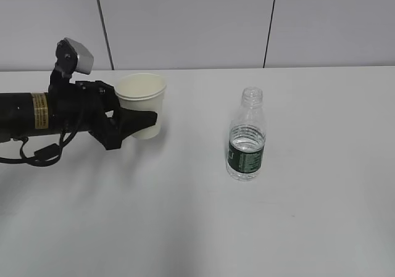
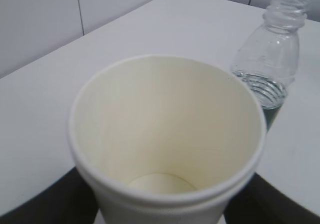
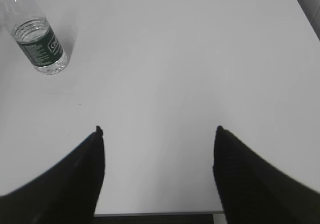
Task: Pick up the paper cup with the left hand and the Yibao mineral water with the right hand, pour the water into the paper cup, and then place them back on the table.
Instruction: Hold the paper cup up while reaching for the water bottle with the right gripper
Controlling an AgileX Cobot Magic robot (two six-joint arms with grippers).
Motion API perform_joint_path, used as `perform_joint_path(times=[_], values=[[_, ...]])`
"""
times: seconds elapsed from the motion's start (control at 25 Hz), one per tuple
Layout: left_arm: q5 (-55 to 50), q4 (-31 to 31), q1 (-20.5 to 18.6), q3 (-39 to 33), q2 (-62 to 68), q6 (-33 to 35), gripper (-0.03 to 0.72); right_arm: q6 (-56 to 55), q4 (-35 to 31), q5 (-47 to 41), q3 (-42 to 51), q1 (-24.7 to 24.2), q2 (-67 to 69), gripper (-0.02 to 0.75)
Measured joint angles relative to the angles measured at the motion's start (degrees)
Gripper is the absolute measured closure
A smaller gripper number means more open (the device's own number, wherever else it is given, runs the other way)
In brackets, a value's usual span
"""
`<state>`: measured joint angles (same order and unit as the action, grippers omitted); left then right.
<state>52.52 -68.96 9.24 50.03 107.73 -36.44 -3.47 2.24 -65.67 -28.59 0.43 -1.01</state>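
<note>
The white paper cup (image 1: 142, 95) is held upright at the back left of the table (image 1: 308, 227), empty, its cream inside showing in the left wrist view (image 2: 165, 134). My left gripper (image 1: 148, 121) is shut on the cup, a black finger (image 2: 47, 204) pressed against each side below the rim. Whether the cup's base touches the table I cannot tell. The Yibao mineral water (image 1: 246, 141) stands uncapped to the cup's right, partly filled (image 2: 272, 49). My right gripper (image 3: 157, 131) is open over bare table, with the bottle (image 3: 37, 44) far off to its upper left.
A grey panelled wall (image 1: 197, 18) runs behind the table's far edge. The table's near edge shows under the right gripper's fingers (image 3: 150, 215). The right arm is outside the exterior view.
</note>
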Motion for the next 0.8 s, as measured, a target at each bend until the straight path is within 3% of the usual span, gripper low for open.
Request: perform_joint_path(times=[0.8], values=[[3.9,-3.6,0.0,0.0,-1.1,-1.3,0.257,0.0,0.0,0.0,0.0,0.0,0.0,0.206]])
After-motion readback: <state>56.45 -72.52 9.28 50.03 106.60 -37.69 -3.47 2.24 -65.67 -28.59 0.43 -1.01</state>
